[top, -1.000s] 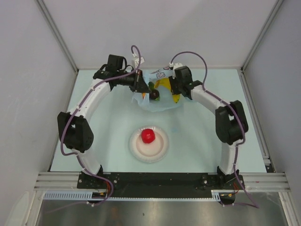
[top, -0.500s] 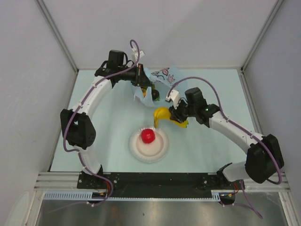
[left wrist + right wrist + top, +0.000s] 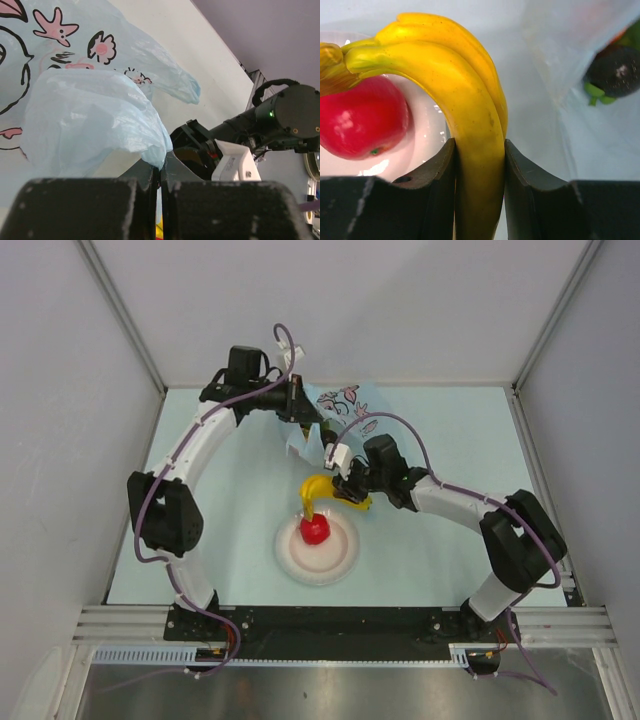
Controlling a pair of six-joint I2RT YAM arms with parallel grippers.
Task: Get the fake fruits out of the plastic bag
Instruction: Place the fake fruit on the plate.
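Note:
The light-blue plastic bag [image 3: 338, 408] lies at the back of the table, and my left gripper [image 3: 306, 423] is shut on a fold of its edge [image 3: 100, 125], holding it up. My right gripper [image 3: 345, 486] is shut on the yellow banana [image 3: 318, 490], which hangs just above the far rim of the white plate [image 3: 340, 558]. In the right wrist view the banana [image 3: 470, 95] fills the gap between the fingers. A red apple [image 3: 314, 530] sits on the plate. A dark purple fruit [image 3: 615, 75] with green leaves shows inside the bag [image 3: 570, 45].
The right arm's wrist [image 3: 280, 115] sits close beside the left gripper [image 3: 161, 170]. Grey walls enclose the pale table [image 3: 450, 540] on three sides, and a metal rail [image 3: 340, 620] runs along the near edge.
My right gripper has carried the banana out of the bag, toward the near left, to the plate's edge. The left gripper has kept its hold on the bag, barely shifting.

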